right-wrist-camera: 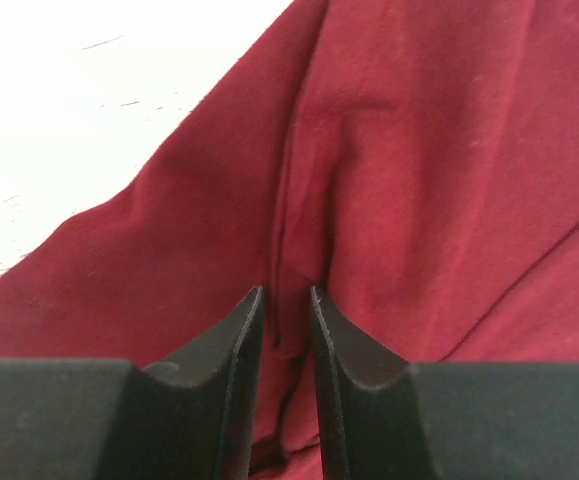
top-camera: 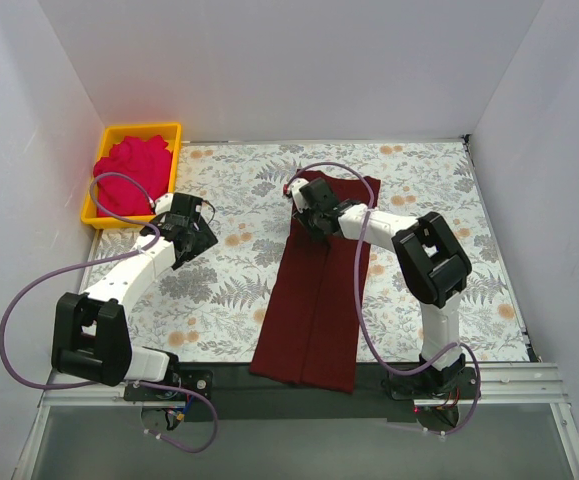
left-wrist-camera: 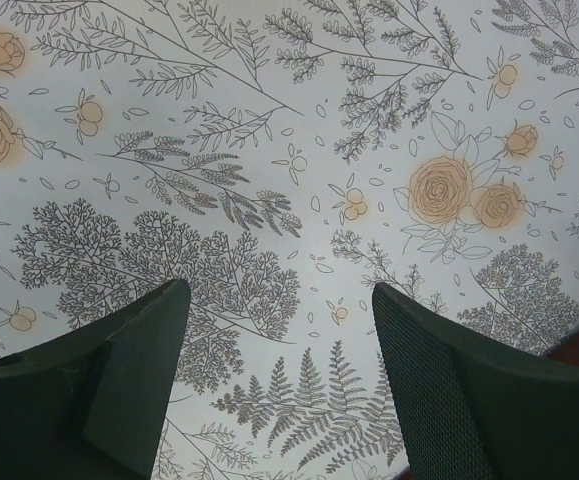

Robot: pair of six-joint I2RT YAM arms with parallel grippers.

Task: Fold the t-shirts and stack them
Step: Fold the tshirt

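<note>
Two t-shirts — soft, light, limp cotton. Maroon t-shirt (top-camera: 314, 300): long strip on the table (top-camera: 219, 290); right fingers (right-wrist-camera: 219, 380) part open around a ridge at its far end — not yet a hold. Pinkish-red t-shirt (top-camera: 134, 175): bunched in yellow bin (top-camera: 174, 130), far left. Left fingers (left-wrist-camera: 99, 390) spread, empty.

Even overhead light fills my top view, shadows soft. My right wrist view blows the tablecloth (right-wrist-camera: 89, 100) out white at far left; my near fingers (right-wrist-camera: 219, 400) seem slightly blurred.
</note>
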